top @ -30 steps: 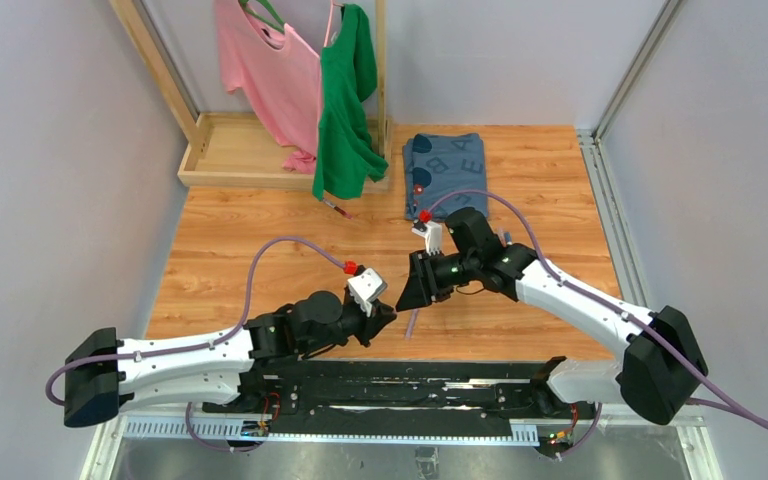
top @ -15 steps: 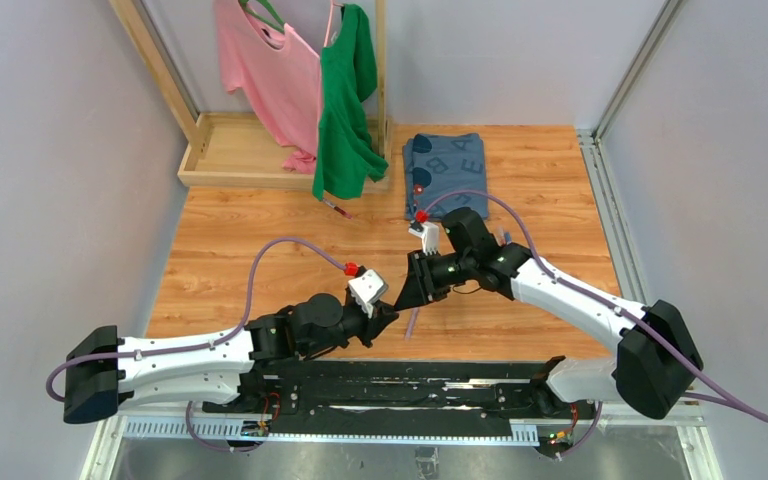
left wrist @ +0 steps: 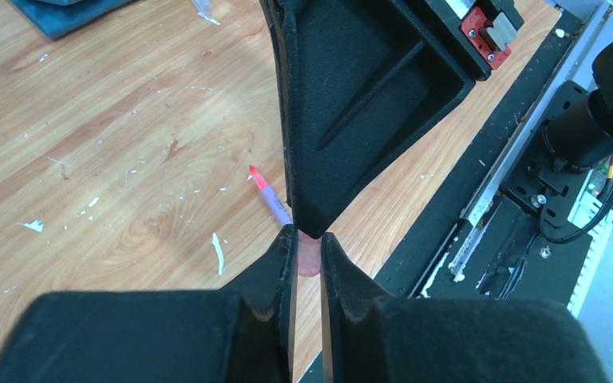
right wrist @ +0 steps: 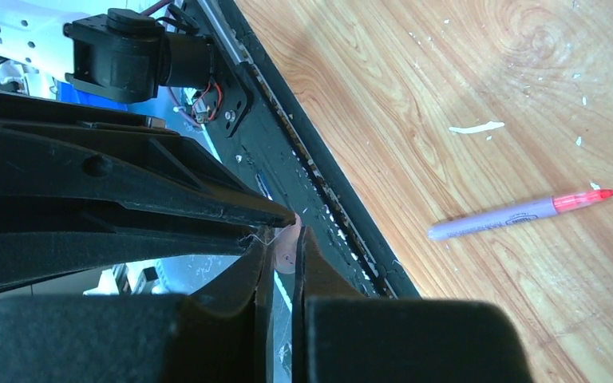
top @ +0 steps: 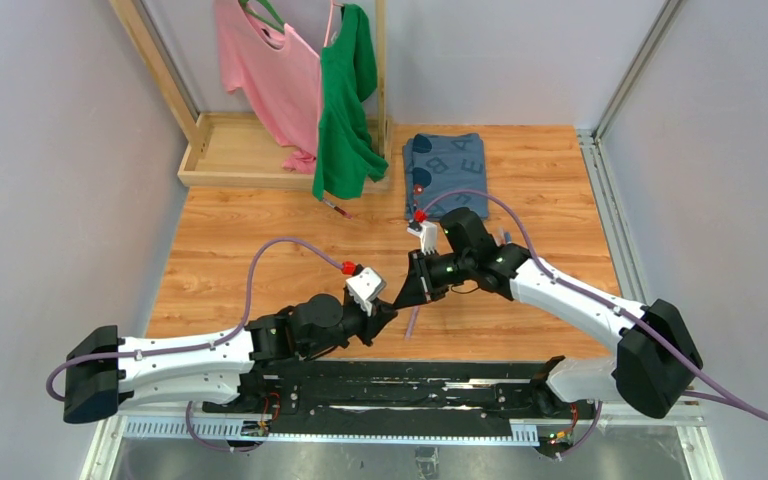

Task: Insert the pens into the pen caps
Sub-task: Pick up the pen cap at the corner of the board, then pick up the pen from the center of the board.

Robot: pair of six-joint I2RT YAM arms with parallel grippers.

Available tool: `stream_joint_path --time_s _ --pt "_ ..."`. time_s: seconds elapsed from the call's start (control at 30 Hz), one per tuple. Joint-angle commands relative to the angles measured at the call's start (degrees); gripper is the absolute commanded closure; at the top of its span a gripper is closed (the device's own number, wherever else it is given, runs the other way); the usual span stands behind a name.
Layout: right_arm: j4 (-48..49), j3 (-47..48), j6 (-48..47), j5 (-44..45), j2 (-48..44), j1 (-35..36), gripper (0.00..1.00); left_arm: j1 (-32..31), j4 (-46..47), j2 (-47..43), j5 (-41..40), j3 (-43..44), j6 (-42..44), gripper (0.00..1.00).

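Where tips met, left gripper [left wrist: 307, 238] pinched pink cap [left wrist: 310, 259]; right gripper [right wrist: 282, 241] squeezed shut on it too, likely to hold it better for pen [right wrist: 511, 216].

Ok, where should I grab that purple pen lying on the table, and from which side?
Take the pen mid-barrel, coming from straight above and closing across its width. It lies flat on the table with the whole barrel exposed, and a middle hold should leave its red tip free for capping.
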Motion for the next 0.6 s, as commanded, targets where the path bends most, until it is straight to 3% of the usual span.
stream_joint_path --time_s 0.0,0.07,0.13,0.33,0.43,0.57 --pt "-3.11 0.26 -1.74 4.09 -1.67 0.42 1.00 -0.43 4.78 0.05 -4.08 -0.19 -2.12 0.70" --pt "-6.43 0.87 -3.56 8.05 -2.98 -1.30 1.00 -0.43 4.61 1.20 -5.75 -0.41 -4.22 0.44" --pt "-9.40 0.84 -5.27 12.17 -4.28 -4.05 0.99 -0.44 4.38 3.40 -6.80 -0.35 -6.54 0.32" --pt "-14.76 -1.67 -9.40 19.56 -7.07 -15.00 0.99 -0.43 0.27 17.23 -7.00 6.15 -13.78 0.34" --pt "-16.12 -2.30 -10.97 21.09 -8.56 -17.85 0.99 -0.44 -2.57 24.11 -5.64 10.88 -16.25 0.43" --pt "-16.49 -3.35 -11.75 21.06 -10.64 -19.78 0.99 -0.54 -4.04 30.24 -5.35 15.36 -19.46 0.45"
